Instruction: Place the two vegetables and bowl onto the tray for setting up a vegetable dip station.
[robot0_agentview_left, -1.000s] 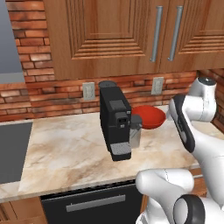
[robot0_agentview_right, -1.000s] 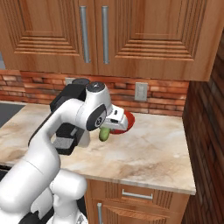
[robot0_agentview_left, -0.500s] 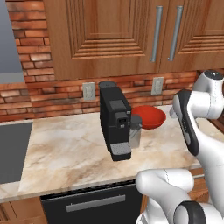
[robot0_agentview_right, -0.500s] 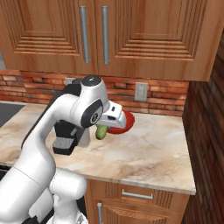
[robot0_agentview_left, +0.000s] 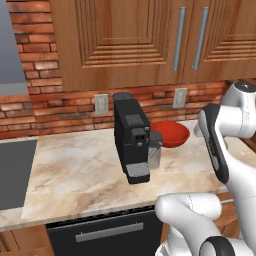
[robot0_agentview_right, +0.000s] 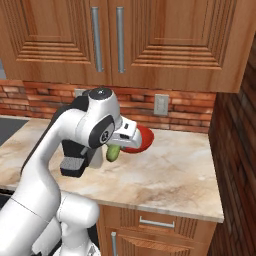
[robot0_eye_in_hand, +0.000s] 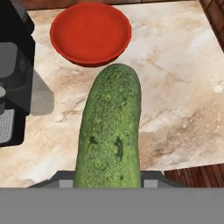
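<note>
My gripper (robot0_agentview_right: 116, 148) is shut on a dark green cucumber (robot0_eye_in_hand: 110, 131), one of the vegetables, and holds it above the marble counter. In the hand view the cucumber points toward the glossy red bowl (robot0_eye_in_hand: 90, 33), which rests on the counter a short way beyond its tip. The right base view shows the cucumber (robot0_agentview_right: 113, 152) hanging just in front of the bowl (robot0_agentview_right: 141, 140). From the left base view the bowl (robot0_agentview_left: 170, 133) sits near the brick backsplash, right of the coffee machine. The tray is out of view.
A black coffee machine (robot0_agentview_left: 131, 140) stands on the counter just left of the bowl and shows at the left of the hand view (robot0_eye_in_hand: 13, 74). A dark cooktop (robot0_agentview_left: 12, 172) lies far left. A brick side wall (robot0_agentview_right: 235, 150) ends the counter on the right.
The arm has shifted a little while still carrying the cucumber, its upper joint drawing back and up. The bowl and coffee machine have stayed put.
</note>
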